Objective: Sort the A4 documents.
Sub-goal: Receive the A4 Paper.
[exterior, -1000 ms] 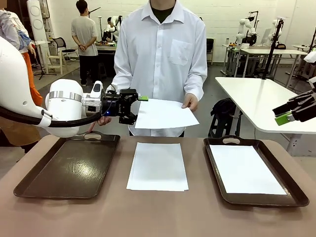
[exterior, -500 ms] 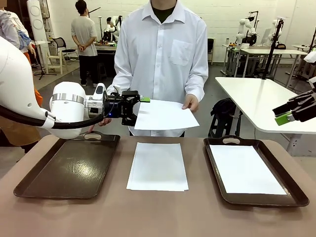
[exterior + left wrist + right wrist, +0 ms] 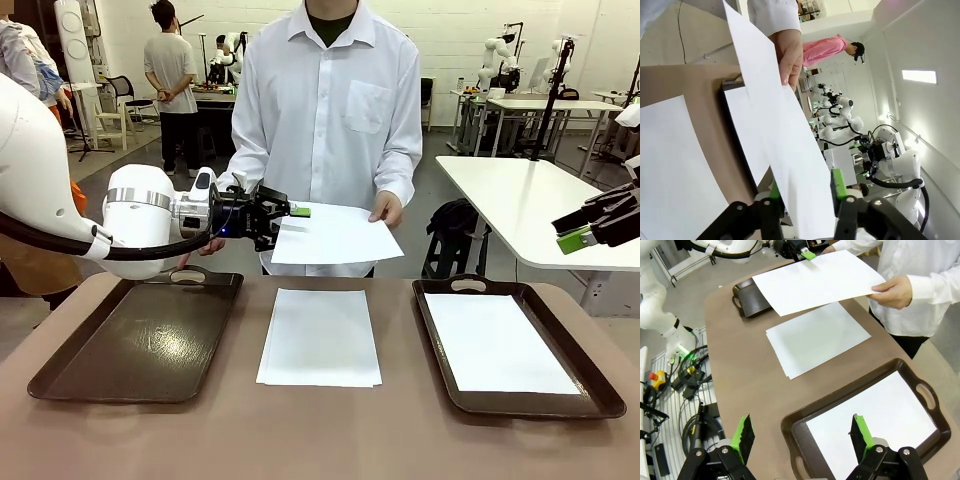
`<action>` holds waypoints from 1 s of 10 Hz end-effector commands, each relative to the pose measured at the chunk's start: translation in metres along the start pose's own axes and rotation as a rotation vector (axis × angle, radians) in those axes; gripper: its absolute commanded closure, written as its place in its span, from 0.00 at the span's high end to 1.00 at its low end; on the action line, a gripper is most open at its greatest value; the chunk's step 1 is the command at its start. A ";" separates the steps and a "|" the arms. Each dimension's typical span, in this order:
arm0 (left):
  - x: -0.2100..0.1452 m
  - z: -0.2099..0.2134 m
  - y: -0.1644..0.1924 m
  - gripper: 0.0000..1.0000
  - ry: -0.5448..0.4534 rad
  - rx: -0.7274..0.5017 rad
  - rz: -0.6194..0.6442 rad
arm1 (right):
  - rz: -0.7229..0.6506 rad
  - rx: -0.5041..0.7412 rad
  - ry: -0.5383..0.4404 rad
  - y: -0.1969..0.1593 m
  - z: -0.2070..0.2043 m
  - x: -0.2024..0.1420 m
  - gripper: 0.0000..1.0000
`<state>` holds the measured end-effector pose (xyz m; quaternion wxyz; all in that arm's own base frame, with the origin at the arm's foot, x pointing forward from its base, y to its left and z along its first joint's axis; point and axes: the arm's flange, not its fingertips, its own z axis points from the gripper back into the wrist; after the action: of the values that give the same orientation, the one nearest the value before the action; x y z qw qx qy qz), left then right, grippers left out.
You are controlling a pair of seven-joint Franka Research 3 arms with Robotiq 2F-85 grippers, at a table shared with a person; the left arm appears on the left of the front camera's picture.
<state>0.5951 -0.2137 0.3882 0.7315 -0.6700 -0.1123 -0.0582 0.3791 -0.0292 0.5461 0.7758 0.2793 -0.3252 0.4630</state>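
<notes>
White-painted wall (image 3: 450, 30), grey floor (image 3: 445, 190), white tables (image 3: 520, 200) off to the right.

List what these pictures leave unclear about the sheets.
- Front view: how many sheets the middle pile holds; its edges are too thin to count.
- Left wrist view: whether the left pincer clamps the held sheet; the sheet itself covers the pad faces.
</notes>
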 end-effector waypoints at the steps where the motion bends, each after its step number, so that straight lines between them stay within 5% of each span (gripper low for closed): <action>1: 0.008 0.001 0.001 0.25 0.015 0.011 0.010 | -0.001 0.006 0.003 0.000 -0.002 0.000 1.00; 4: 0.007 0.004 0.003 0.00 0.001 0.018 0.029 | -0.001 0.006 0.003 0.000 -0.002 0.000 1.00; 10: 0.004 0.005 -0.001 0.00 -0.030 0.011 0.003 | -0.001 0.006 0.003 0.000 -0.002 0.000 1.00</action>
<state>0.5980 -0.2087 0.3864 0.7340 -0.6683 -0.1115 -0.0474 0.3791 -0.0292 0.5461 0.7758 0.2793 -0.3252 0.4630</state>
